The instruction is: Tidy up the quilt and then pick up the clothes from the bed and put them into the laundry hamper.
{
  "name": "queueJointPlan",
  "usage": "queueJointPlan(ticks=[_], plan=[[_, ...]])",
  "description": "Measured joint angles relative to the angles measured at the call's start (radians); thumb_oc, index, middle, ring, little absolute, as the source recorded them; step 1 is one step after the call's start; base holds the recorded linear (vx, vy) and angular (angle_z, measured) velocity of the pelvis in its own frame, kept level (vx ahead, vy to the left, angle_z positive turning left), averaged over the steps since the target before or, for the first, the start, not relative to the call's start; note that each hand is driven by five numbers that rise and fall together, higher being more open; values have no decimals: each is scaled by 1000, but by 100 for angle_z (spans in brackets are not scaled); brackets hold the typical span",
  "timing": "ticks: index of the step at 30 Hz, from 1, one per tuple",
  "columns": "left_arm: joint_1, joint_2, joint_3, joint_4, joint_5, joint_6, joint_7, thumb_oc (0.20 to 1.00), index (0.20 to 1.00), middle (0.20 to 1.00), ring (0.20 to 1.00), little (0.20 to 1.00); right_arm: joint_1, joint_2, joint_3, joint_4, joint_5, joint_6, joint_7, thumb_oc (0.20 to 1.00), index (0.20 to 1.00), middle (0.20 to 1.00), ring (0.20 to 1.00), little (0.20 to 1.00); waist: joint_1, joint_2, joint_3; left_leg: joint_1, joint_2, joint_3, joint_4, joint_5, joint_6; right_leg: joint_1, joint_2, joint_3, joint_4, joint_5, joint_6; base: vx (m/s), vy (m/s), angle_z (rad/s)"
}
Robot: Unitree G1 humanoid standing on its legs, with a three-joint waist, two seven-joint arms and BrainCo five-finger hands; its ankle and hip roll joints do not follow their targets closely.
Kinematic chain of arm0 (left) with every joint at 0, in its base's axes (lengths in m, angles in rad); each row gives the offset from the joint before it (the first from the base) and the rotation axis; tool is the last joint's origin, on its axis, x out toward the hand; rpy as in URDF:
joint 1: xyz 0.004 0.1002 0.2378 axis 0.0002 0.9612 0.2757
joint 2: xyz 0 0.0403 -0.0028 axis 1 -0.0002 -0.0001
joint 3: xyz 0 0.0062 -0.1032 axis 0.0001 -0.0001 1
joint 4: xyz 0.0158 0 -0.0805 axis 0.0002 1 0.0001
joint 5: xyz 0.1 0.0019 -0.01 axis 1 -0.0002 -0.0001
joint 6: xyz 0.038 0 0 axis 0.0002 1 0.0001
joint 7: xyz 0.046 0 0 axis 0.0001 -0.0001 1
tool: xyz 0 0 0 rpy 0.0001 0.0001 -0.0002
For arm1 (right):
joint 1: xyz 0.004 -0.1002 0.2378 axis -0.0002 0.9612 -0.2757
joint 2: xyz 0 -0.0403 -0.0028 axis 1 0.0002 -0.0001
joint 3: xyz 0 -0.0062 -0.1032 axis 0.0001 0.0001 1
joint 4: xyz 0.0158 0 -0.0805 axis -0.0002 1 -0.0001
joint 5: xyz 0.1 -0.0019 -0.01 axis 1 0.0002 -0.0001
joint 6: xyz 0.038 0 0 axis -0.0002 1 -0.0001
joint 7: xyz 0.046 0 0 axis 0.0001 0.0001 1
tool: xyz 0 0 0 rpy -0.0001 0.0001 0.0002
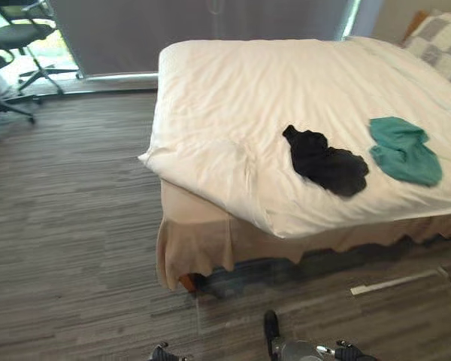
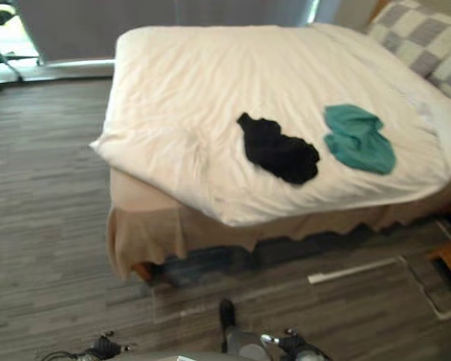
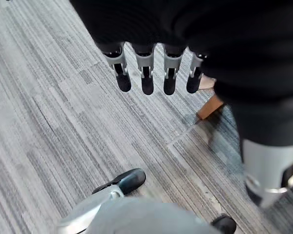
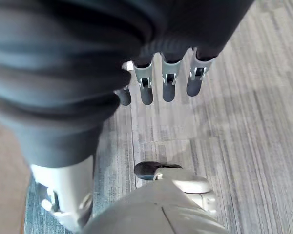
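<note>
Quilt (image 1: 286,113) spread over bed, centre frame. Black garment (image 1: 325,162) and green garment (image 1: 404,150) lie apart on it, right of centre. Left hand (image 3: 146,73) and right hand (image 4: 168,80) hang over floor (image 1: 68,226), fingers straight, holding nothing.

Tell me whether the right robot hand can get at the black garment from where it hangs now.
Probably not yet: the right robot hand hangs open over the floor, and the black garment lies well up on the quilt.

Bedroom, prob. in a home or mock-up: big bed (image 1: 210,233) w/ cream quilt (image 1: 286,113), checked pillow (image 1: 443,41), clothes strewn on top, wood-look floor (image 1: 68,248), office chairs (image 1: 19,37) by window.
</note>
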Motion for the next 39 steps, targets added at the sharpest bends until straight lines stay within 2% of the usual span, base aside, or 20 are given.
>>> queueJointPlan(ticks=[1,2,3,4,5,6,8,9,13,15,18,20,23,26,28,33,34,35,37,39], plan=[[10,-2,2,-5,-2,-1,0,1000,1000,1000,1000,1000,-14,-6,-1,-2,-1,-1,0,1000,1000,1000,1000,1000,25,3,2,-40,-5,15,103,12,-23,22,0,-13,0,-11,-44,-7,-133,53],[-14,12,2,-20,-10,1,3,1000,1000,1000,1000,1000,-14,-7,0,2,-1,-1,-4,1000,1000,1000,1000,1000,23,-21,17,-145,-18,13,282,27,-67,39,-27,-37,0,-14,-80,44,-90,79],[-44,26,0,-73,-10,-3,13,1000,1000,1000,1000,1000,-17,-14,1,6,-1,0,-9,1000,1000,1000,1000,1000,33,-42,32,-282,-24,56,451,43,-122,46,-50,-66,1,-18,-91,195,-2,65],[-45,24,0,-87,-11,-9,19,1000,1000,1000,1000,1000,-17,-26,2,4,-1,-1,-12,1000,1000,1000,1000,1000,38,-36,34,-307,-9,64,442,42,-122,48,-37,-68,2,-21,-94,233,-1,30],[-27,32,29,-181,-60,0,18,1000,1000,1000,1000,1000,-19,-39,2,-4,-1,-8,-17,1000,1000,1000,1000,1000,41,-7,35,-297,51,138,274,54,-115,66,-8,-69,-1,-51,-102,196,25,0],[-17,45,64,-280,-97,-11,23,1000,1000,1000,1000,1000,-4,-46,1,-14,-1,-8,-17,1000,1000,1000,1000,1000,38,3,41,-271,77,175,128,83,-108,71,4,-101,0,-57,-108,97,25,11],[-41,62,80,-352,-132,-52,38,1000,1000,1000,1000,1000,11,-57,1,-19,-2,-5,-20,1000,1000,1000,1000,1000,29,23,46,-259,104,168,38,140,-115,91,26,-118,0,-64,-116,126,7,25],[-54,83,135,-459,-215,-68,52,1000,1000,1000,1000,1000,61,-62,0,-62,-14,-13,-24,1000,1000,1000,1000,1000,10,35,41,-252,114,169,-13,202,-121,110,37,-133,0,-76,-123,183,-11,16],[-99,167,220,-665,-322,-115,138,1000,1000,1000,1000,1000,149,-64,6,-121,-32,-20,-23,1000,1000,1000,1000,1000,-14,45,39,-145,109,201,-95,249,-107,143,52,-116,5,-98,-117,132,-4,-12],[-146,225,221,-774,-317,-161,166,1000,1000,1000,1000,1000,179,-68,3,-128,-33,-22,-22,1000,1000,1000,1000,1000,-39,62,42,-123,104,217,-90,217,-104,142,55,-115,6,-89,-104,36,3,-7],[-186,325,199,-928,-252,-160,189,1000,1000,1000,1000,1000,193,-48,5,-136,-33,-24,-15,1000,1000,1000,1000,1000,-42,35,46,-122,73,235,-90,204,-87,133,22,-99,5,-86,-81,0,16,-12],[-258,362,165,-962,-172,-150,200,1000,1000,1000,1000,1000,195,-44,5,-132,-41,-24,-5,1000,1000,1000,1000,1000,-58,39,49,-123,65,261,-90,172,-71,124,12,-88,0,-95,-52,-63,33,-7],[-473,408,10,-899,-38,-127,213,1000,1000,1000,1000,1000,147,-54,15,-131,-68,-35,-1,1000,1000,1000,1000,1000,-69,56,67,-163,43,317,-96,147,-60,46,-11,-42,0,-74,-14,-181,70,-46],[-697,360,-147,-762,16,-100,227,1000,1000,1000,1000,1000,88,-71,45,-116,-70,-36,-2,1000,1000,1000,1000,1000,-125,61,96,-214,15,351,-96,155,-44,-23,-40,-11,1,-41,19,-123,51,-42],[-818,311,-244,-617,54,-78,217,1000,1000,1000,1000,1000,53,-78,57,-117,-70,-38,-4,1000,1000,1000,1000,1000,-166,70,119,-236,4,373,-97,152,-41,-57,-49,8,5,-30,26,-94,27,-44],[-889,194,-320,-450,121,-30,174,1000,1000,1000,1000,1000,33,-81,82,-119,-68,-35,-11,1000,1000,1000,1000,1000,-218,76,159,-249,12,394,-96,151,-40,-90,-39,26,6,-15,16,-46,10,-22],[-898,147,-321,-350,147,-20,176,523,523,523,523,523,21,-81,86,-120,-67,-36,-22,1000,1000,1000,1000,1000,-223,82,173,-249,18,392,-96,150,-41,-91,-32,27,6,-14,14,16,0,-12],[-895,140,-323,-321,163,-9,175,335,335,335,335,335,14,-81,87,-120,-66,-38,-23,1000,1000,1000,1000,1000,-226,81,177,-248,20,391,-95,150,-41,-92,-30,29,6,-8,6,16,0,-13],[-891,130,-311,-265,206,-11,188,200,200,200,200,200,1,-81,91,-122,-64,-41,-27,1000,1000,1000,1000,1000,-222,80,179,-238,27,387,-96,151,-42,-83,-24,30,6,-5,3,50,13,-6],[-892,127,-302,-225,247,-7,186,200,200,200,200,200,-8,-83,91,-120,-64,-41,-29,1000,1000,1000,1000,1000,-223,79,179,-199,30,388,-96,150,-43,-45,-22,21,6,-7,2,43,12,-1]])
